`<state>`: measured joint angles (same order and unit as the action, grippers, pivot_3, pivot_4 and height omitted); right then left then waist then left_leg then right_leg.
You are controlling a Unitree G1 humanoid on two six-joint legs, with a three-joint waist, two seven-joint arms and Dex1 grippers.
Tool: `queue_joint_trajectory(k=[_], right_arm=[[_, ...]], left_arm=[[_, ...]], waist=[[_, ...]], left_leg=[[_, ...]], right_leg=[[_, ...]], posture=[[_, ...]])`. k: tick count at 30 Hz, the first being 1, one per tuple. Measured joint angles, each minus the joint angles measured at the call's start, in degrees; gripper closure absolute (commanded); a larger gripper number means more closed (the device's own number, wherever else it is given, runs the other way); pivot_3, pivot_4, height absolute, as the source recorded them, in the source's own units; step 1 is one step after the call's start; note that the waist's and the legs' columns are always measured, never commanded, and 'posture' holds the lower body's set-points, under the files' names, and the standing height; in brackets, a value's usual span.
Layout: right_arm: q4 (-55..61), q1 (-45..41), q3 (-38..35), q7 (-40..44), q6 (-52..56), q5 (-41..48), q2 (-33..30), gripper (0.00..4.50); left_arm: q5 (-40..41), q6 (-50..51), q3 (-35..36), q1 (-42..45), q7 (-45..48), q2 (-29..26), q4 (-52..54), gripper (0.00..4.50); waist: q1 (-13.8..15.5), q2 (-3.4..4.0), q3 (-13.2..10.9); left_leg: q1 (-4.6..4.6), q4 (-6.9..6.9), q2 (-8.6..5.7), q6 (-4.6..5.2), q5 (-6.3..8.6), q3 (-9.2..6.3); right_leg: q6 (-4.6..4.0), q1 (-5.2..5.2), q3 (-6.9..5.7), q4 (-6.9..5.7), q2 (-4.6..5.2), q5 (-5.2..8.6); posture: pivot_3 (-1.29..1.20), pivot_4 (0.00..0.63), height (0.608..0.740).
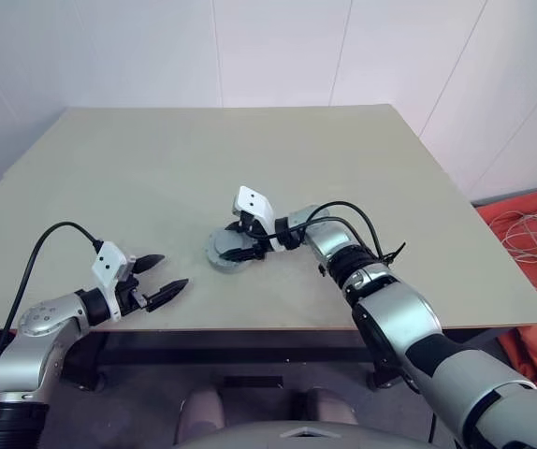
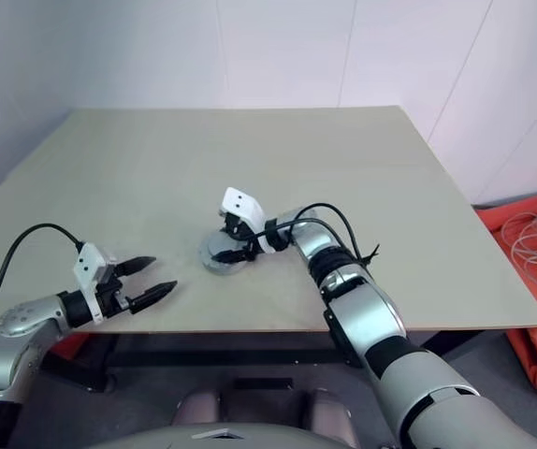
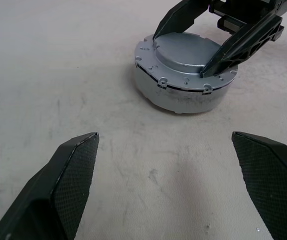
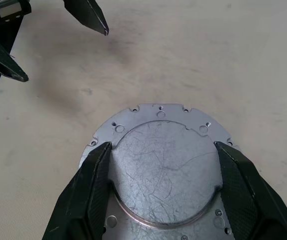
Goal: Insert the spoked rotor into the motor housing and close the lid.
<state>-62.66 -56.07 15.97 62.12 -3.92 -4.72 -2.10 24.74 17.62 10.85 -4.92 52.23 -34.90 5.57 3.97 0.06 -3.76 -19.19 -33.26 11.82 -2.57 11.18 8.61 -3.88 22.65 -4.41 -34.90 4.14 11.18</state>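
Pale walls with thin seams stand behind my bench [image 1: 156,150], a matt beige board whose top is bare but for one assembly a little left of the middle, toward the near edge. That assembly is the round grey metal motor housing [image 3: 176,97], a squat drum sitting flat, with the lid [image 3: 186,50] (plain grey face up, scratched, ringed by small screw holes) lying on top of it. The lid sits level on the housing's rim as far as I can see; the seam between them runs all the way round in my left wrist view.

My right gripper [image 4: 161,195] reaches in from the right edge side and straddles the lid, its two black fingers [image 4: 91,192] spread wide and resting against opposite sides of the raised centre disc. They are closed onto that disc rather than standing free. The arm's black cable loops above the wrist and crosses nothing on the bench.

My left gripper [image 1: 161,278] hangs near the front left corner, just over the near edge, fingers fully apart and holding nothing. It points toward the housing with bare board between them.

Off the bench's right edge lies orange cloth [image 1: 530,234] with loose pale cable on it.
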Motion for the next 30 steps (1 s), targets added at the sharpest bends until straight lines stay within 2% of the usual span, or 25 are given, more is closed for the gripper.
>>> queue_joint_trajectory(k=[3, 10, 15, 19, 28, 29, 30], right_arm=[[-0.65, -0.38, 0.06, -0.77, 0.6, -0.13, 0.25, 1.4], [-1.22, -0.67, 0.23, -1.64, 0.75, -0.48, 0.27, 1.4], [-1.26, -0.67, 0.24, -1.64, 0.69, -0.51, 0.28, 1.4], [-1.25, -0.66, 0.23, -1.22, 0.64, -0.51, 0.27, 1.4], [-1.22, -0.66, 0.22, -0.95, 0.62, -0.51, 0.37, 1.4], [-1.22, -0.65, 0.22, -0.94, 0.62, -0.51, 0.37, 1.4], [-1.21, -0.65, 0.23, -0.94, 0.61, -0.51, 0.38, 1.4]], left_arm=[[0.18, 0.41, 0.0, 0.01, 0.0, 0.0, 0.05, 0.0], [0.92, 1.15, 0.02, 0.63, -0.12, 0.07, 0.41, 0.0], [4.17, 5.24, 0.16, 5.25, -1.55, 0.66, 0.76, 0.0], [5.53, 7.19, 0.09, 9.07, -2.61, 1.67, -0.38, 0.89], [-1.41, 2.63, -6.13, 18.29, -5.84, 7.0, -8.4, 4.05], [-2.12, 2.44, -6.83, 18.87, -6.26, 7.68, -9.23, 4.37], [-2.9, 2.3, -7.68, 19.52, -6.72, 8.55, -10.08, 4.5]], waist=[[0.0, 0.01, -0.01], [0.09, 0.04, -0.03], [0.07, 0.05, -0.02], [0.07, 0.1, 0.0], [0.02, 0.11, 0.01], [0.02, 0.11, 0.01], [0.01, 0.11, 0.01]], left_leg=[[0.1, -0.01, 0.0, 0.0, 0.0, -0.01], [0.2, -0.03, 0.0, 0.0, 0.0, -0.02], [0.2, -0.05, -0.01, -0.01, 0.0, -0.02], [0.17, -0.05, -0.01, -0.01, -0.01, -0.02], [0.1, -0.05, 0.0, -0.02, -0.01, -0.02], [0.1, -0.05, -0.01, -0.02, -0.01, -0.02], [0.09, -0.05, -0.01, -0.02, -0.01, -0.01]], right_leg=[[0.29, -0.09, 0.0, 0.0, 0.0, 0.17], [0.35, -0.23, 0.0, 0.01, 0.02, 0.2], [0.34, -0.25, 0.0, -0.01, 0.02, 0.19], [0.32, -0.29, 0.0, -0.04, 0.02, 0.19], [0.33, -0.3, 0.0, -0.05, 0.03, 0.19], [0.33, -0.31, 0.0, -0.05, 0.02, 0.19], [0.33, -0.31, 0.0, -0.05, 0.03, 0.19]], posture=[[0.0, 0.0, 0.74], [0.0, 0.0, 0.74], [0.0, 0.0, 0.74], [0.0, 0.0, 0.74], [0.0, 0.0, 0.74], [0.0, 0.0, 0.74], [0.0, 0.0, 0.74]])
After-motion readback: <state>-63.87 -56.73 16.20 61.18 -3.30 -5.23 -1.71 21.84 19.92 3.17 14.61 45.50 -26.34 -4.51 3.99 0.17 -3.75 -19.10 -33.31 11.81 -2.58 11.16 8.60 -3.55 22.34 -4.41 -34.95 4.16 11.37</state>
